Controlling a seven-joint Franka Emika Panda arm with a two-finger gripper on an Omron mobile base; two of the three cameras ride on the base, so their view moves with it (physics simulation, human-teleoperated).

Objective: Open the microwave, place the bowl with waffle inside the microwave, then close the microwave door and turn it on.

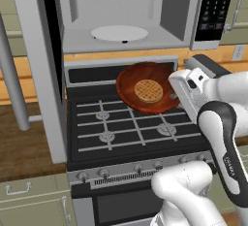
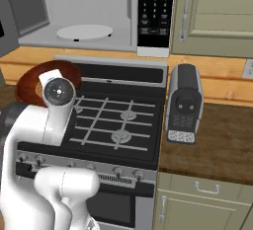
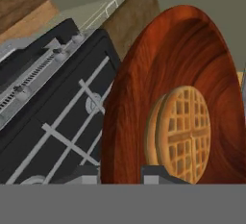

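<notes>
While the microwave (image 1: pixel 121 21) stands open w/ door (image 1: pixel 36 70) swung left, jaws grasp the bowl (image 1: pixel 145 88) rim above the stove (image 1: pixel 126 123); waffle (image 1: pixel 148 90) inside.

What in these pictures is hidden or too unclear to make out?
- Bowl: in the right base view the arm covers most of it, and the waffle with it.
- Bowl rim at the gripper: cut off by the bottom of the hand view, so the grip itself is not clear.
- Microwave door: cut off at the top of the left base view.
- Microwave button panel: labels too small to read.
</notes>
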